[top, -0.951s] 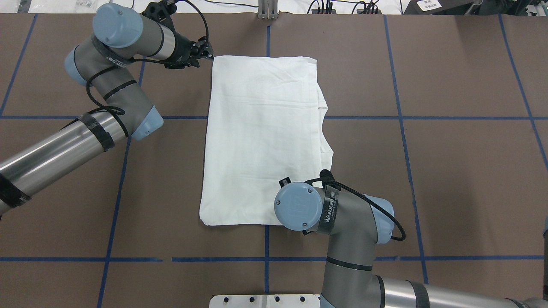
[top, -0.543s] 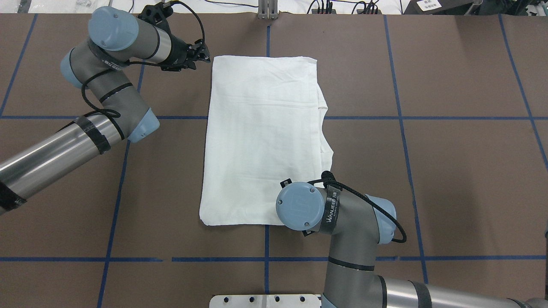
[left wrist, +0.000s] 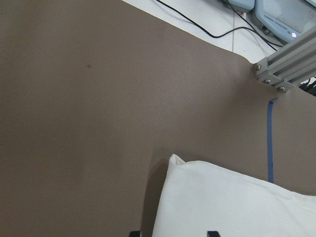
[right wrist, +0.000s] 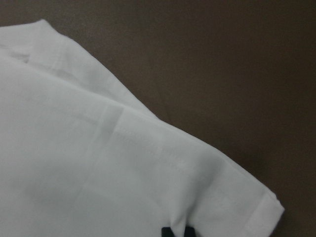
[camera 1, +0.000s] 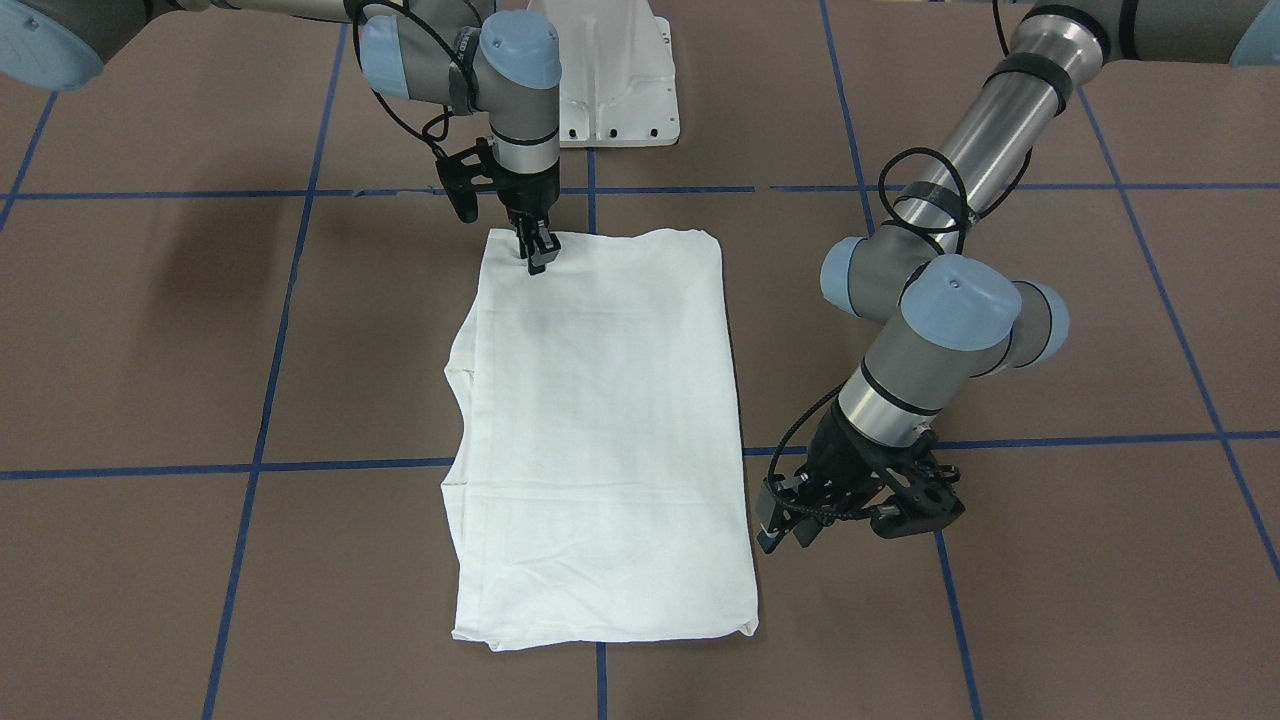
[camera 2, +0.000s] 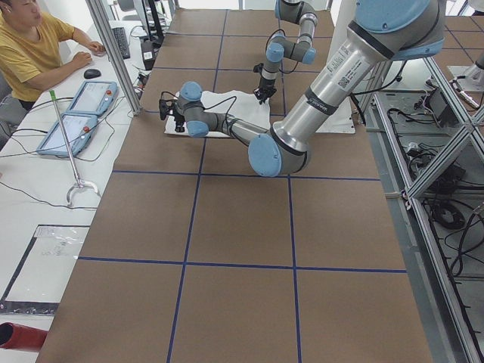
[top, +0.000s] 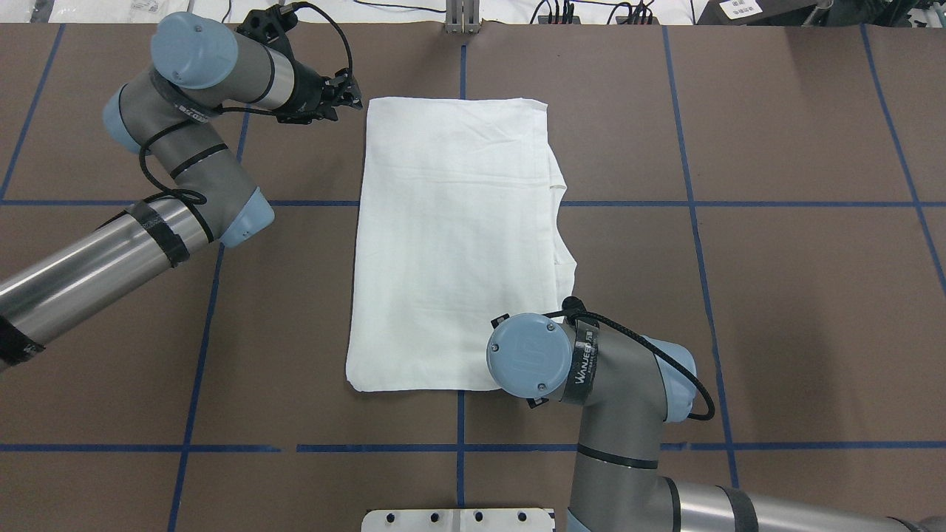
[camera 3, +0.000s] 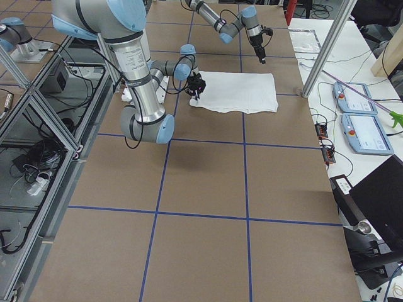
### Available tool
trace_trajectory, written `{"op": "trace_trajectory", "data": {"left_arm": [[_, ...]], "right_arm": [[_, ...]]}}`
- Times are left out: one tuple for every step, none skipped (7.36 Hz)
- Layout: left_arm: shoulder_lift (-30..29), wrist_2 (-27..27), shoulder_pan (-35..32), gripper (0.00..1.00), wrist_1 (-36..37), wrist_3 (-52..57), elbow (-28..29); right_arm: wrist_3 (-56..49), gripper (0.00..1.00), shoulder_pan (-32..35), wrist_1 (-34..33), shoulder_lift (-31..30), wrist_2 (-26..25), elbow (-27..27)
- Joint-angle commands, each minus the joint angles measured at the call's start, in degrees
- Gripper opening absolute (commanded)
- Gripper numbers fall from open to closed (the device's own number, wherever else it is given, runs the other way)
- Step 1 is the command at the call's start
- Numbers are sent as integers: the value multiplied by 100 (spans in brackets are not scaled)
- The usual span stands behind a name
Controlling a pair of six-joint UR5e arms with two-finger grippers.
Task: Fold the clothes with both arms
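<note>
The white shirt (top: 454, 236) lies folded into a long rectangle on the brown table; it also shows in the front view (camera 1: 600, 430). My left gripper (top: 355, 92) is open, just off the shirt's far left corner and apart from it. The left wrist view shows that corner (left wrist: 232, 202) between the spread fingertips. My right gripper (camera 1: 538, 258) is shut on the shirt's near edge close to its right corner. The right wrist view shows the fabric (right wrist: 98, 148) pinched at the fingertips. In the overhead view the right arm's wrist hides this gripper.
The white pedestal base (camera 1: 615, 80) stands at the robot's side of the table. An aluminium post (top: 462, 18) rises at the far edge. An operator (camera 2: 30, 45) sits beyond the far edge with tablets (camera 2: 76, 113). Blue tape lines (top: 695, 203) cross the table.
My left gripper has drawn back to the left, off the shirt's far left corner. My right arm has shifted slightly to the right. The shirt lies as before.
</note>
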Motion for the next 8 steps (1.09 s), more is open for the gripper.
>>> {"op": "trace_trajectory", "data": {"left_arm": [[27,0,0,54,2,-9,-19],[97,0,0,54,2,-9,-107],[123,0,0,55,-7,-9,-134],[176,-9,0,55,-7,-9,-169],[194,-9,9,56,2,-35,-300],[446,-44,70,57,2,-366,-692],[710,-35,210,58,2,-1030,-1227],[1069,8,507,61,10,-1568,-1789]], "right_arm": [[-2,0,-14,-118,-12,-3,129],[7,0,-31,-214,-12,-29,147],[7,0,-57,-224,-20,-46,147],[7,0,-58,-224,-12,-55,138],[16,0,-58,-233,-12,-47,173],[33,0,-40,-233,-46,-55,234],[94,0,-57,-241,-99,-73,322],[112,0,-145,-468,-126,-90,540]]}}
